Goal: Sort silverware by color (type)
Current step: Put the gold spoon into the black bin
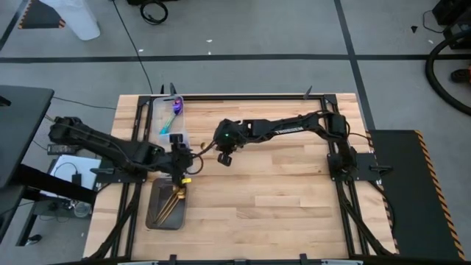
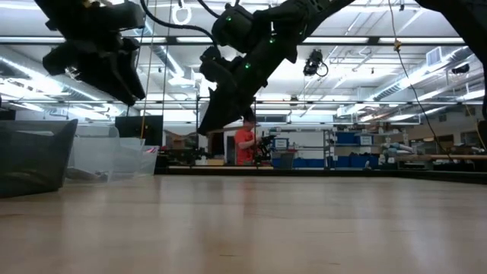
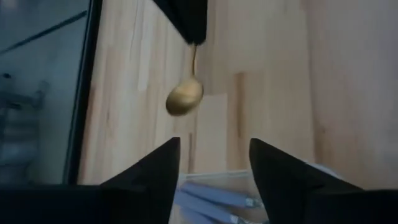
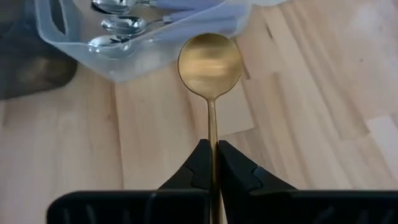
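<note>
My right gripper is shut on a gold spoon and hovers over the wood just right of the clear plastic bin. In the left wrist view the gold spoon hangs bowl-down from the right fingertips. My left gripper is open and holds nothing; it faces the spoon from close by, between bin and tray. Purple and teal spoons lie in the bin, and silver spoons show at its near end. Gold spoons lie in the dark grey tray. My right gripper pinches the gold spoon's thin handle between its two fingers. The spoon runs on past the fingertips along their line, with the bowl free at the far end. The fingers slant down toward the table's left, and the spoon is lifted clear of the table.
The clear bin stands at the table's far left and the dark tray at its near left, with both grippers close together between them. Bare wood stretches over the middle and right of the table. A person in red stands far off in the room.
</note>
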You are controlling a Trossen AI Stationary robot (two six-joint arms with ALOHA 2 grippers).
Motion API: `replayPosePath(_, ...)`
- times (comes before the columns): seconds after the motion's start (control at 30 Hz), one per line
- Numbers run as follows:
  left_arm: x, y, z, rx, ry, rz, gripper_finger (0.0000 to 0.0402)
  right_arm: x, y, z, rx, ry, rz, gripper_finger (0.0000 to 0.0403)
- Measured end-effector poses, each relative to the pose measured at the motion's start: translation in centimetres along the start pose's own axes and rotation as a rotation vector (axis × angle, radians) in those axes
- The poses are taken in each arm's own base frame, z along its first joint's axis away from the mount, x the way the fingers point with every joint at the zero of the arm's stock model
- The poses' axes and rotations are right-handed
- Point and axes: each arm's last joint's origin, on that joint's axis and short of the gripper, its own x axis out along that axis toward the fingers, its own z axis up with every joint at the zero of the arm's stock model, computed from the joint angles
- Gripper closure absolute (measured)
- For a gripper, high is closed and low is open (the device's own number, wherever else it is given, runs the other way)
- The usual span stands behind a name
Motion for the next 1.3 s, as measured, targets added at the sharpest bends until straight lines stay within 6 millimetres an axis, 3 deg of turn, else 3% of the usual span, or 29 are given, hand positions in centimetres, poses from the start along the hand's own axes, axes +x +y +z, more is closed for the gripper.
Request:
replayPosePath(0.17,0.2,-0.7,0.2,0.097,-0.002,0.047,0.0184,-1.5,-0.5,0.9,0.036,-0.042,0.01,0.0383)
replayPosePath(0.43,-0.6,-1.3,-0.1,0.156,-0.016,0.142,0.0206,-4.8,-1.1,2.2,0.02,-0.062,0.151,0.0383)
replayPosePath(0.57,-0.7,-2.0,0.5,0.245,-0.065,0.19,0.0211,-4.9,-0.9,2.3,0.055,-0.052,0.283,0.0383)
replayPosePath(0.73,-0.4,-2.8,2.1,0.31,-0.157,0.228,0.0211,-4.9,-1.3,2.9,0.226,-0.071,0.393,0.0383)
replayPosePath(0.9,0.9,-3.2,3.5,0.369,-0.168,0.345,0.0212,-5.0,-1.2,3.5,0.297,-0.109,0.423,0.0383)
replayPosePath(1.17,2.9,-2.9,3.8,0.406,-0.077,0.478,0.0214,-5.0,-1.2,3.6,0.334,-0.116,0.422,0.0383)
replayPosePath(1.3,3.2,-2.6,3.8,0.376,-0.071,0.483,0.0243,-5.0,-1.2,3.6,0.335,-0.126,0.39,0.0383)
